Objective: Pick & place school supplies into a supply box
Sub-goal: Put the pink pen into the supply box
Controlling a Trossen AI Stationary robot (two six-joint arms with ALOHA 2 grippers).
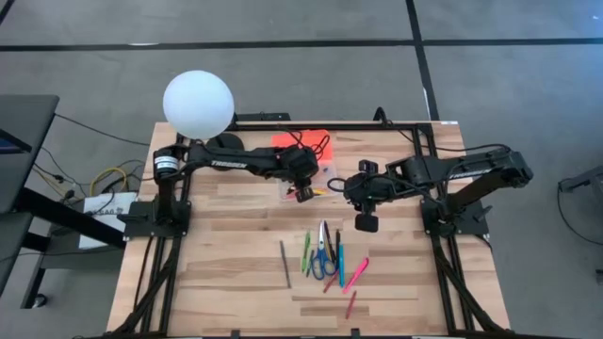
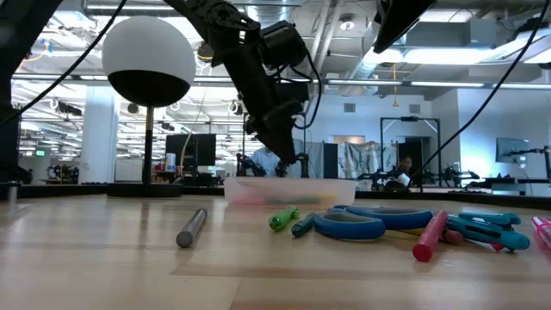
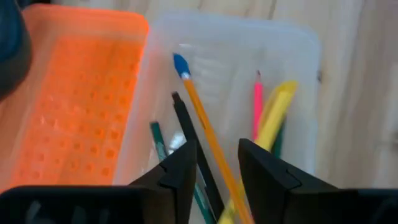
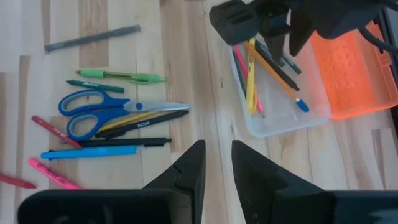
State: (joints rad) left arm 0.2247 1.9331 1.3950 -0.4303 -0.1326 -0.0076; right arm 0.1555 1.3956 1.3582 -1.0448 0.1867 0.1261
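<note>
Fingers of the left gripper [image 3: 214, 168] stood parted, gripping nothing, an orange pencil [image 3: 205, 130] lying between them in the supply box [image 3: 298, 74] below.

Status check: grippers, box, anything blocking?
Left gripper open over supply box, orange pencil lying inside. Right gripper empty above table. Scissors and pens still out. Nothing blocking.

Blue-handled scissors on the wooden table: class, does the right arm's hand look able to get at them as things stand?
Probably yes. The right hand hangs beside the blue-handled scissors, nothing between them; pens lie alongside them, and the left hand is off over the clear plastic box.
</note>
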